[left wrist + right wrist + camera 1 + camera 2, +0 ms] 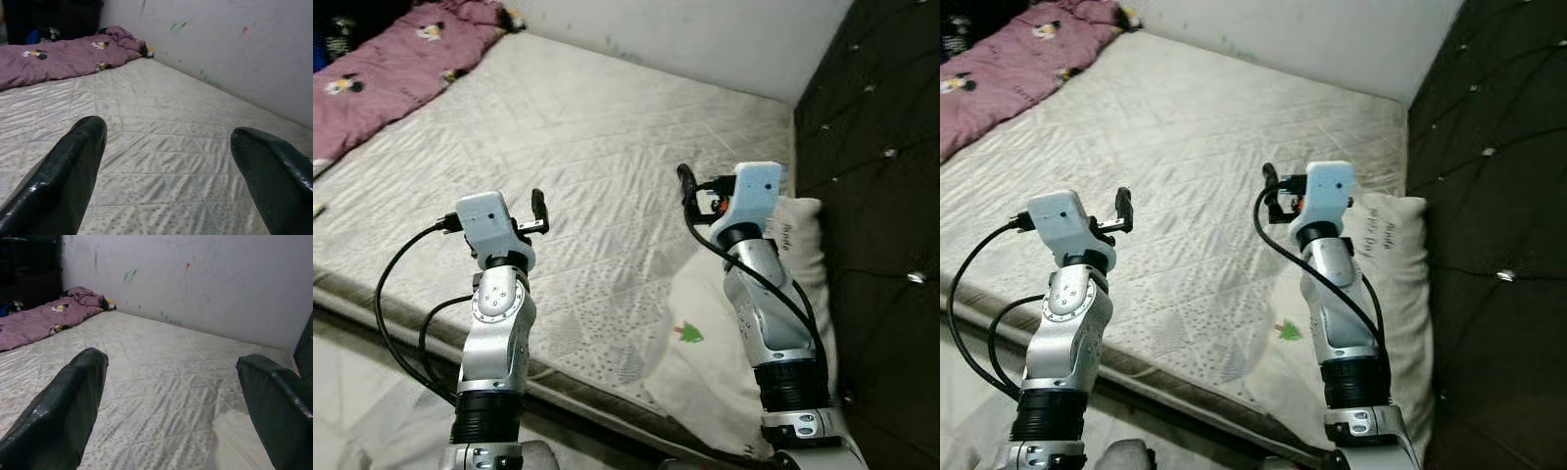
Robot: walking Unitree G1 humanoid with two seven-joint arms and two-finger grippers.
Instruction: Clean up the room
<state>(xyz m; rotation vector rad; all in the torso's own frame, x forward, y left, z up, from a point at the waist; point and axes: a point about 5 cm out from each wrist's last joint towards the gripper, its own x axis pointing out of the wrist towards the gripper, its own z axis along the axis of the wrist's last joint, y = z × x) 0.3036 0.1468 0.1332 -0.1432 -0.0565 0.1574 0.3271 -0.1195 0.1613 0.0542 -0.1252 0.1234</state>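
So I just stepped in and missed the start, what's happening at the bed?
The robot stands at the mattress with both arms raised over it. The left claw and right claw are open and hold nothing. A cream pillow lies under the right arm by the dark headboard; a purple blanket is bunched at the far corner.

Purple cartoon-print, perhaps, blanket (391, 64); quilted grey-white mattress (597, 157)

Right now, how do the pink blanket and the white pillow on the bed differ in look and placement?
The pink blanket is mauve with small cartoon prints and lies bunched along the mattress's far left edge; the white pillow is cream with a small green tree mark and lies flat at the near right, against the dark headboard. The right arm reaches over the pillow; nothing is over the blanket. Both rest on the mattress.
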